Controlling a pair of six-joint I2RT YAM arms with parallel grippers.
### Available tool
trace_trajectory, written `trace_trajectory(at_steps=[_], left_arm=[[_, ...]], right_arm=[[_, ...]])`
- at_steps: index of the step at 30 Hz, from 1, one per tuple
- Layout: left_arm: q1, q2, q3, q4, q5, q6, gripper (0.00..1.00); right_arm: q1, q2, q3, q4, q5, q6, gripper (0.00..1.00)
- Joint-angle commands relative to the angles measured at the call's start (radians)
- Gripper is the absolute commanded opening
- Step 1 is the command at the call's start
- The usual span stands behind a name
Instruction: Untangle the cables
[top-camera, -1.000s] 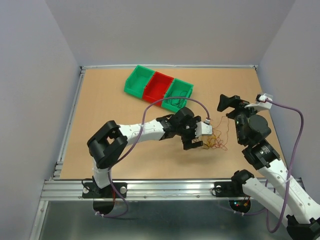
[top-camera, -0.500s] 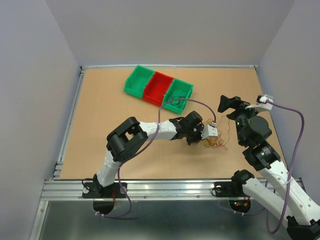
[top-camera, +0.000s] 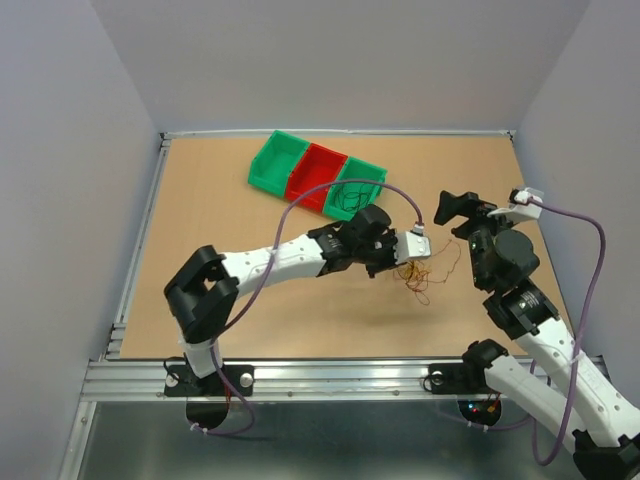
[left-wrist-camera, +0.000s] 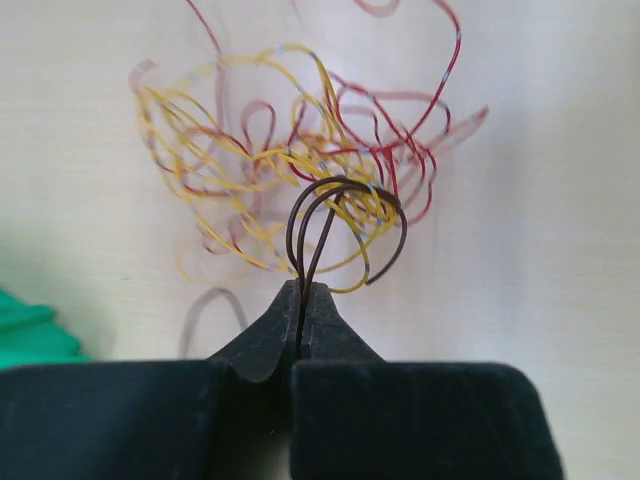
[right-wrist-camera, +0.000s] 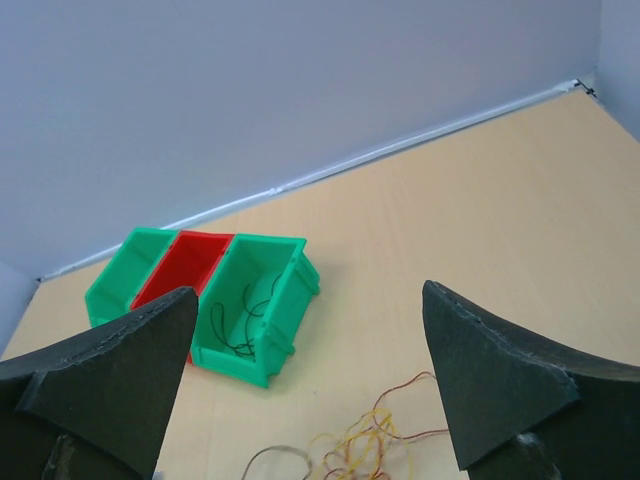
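Tan wooden tabletop (top-camera: 220, 210): your left gripper (left-wrist-camera: 302, 296) pinches a thin brown loop of curly cables (left-wrist-camera: 335, 183); right gripper (right-wrist-camera: 310, 292) gapes empty.

Row of three open bins, side walls touching, set slantwise on the tan surface (top-camera: 210, 230). Near green bin (top-camera: 372, 170) close to the left hand (top-camera: 404, 264) on its back-wall side, red bin (top-camera: 318, 172) in the middle, far green bin (top-camera: 272, 162) farthest from that hand. Pale grey-lilac walls (top-camera: 330, 60) on three sides, well past the hand, and a ribbed metal rail (top-camera: 320, 377) along the surface's near edge.
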Motion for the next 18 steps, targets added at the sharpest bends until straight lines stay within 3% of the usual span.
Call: trace_trajectory(at_steps=[1,10,18], left_arm=[[0.001,-0.179,-0.028,-0.002,0.037,-0.032,0.00],[0.064,-0.314,-0.074,0.058,-0.029,-0.126,0.00],[0.136,-0.363,-0.111,0.144,-0.104,-0.172,0.00]], right_arm=[[0.005,0.052,0.007,0.018,-0.048,-0.023,0.97],[0.005,0.250,0.077,-0.063,-0.257,-0.036,0.98],[0.005,0.106,0.001,0.018,-0.514,-0.141,0.99]])
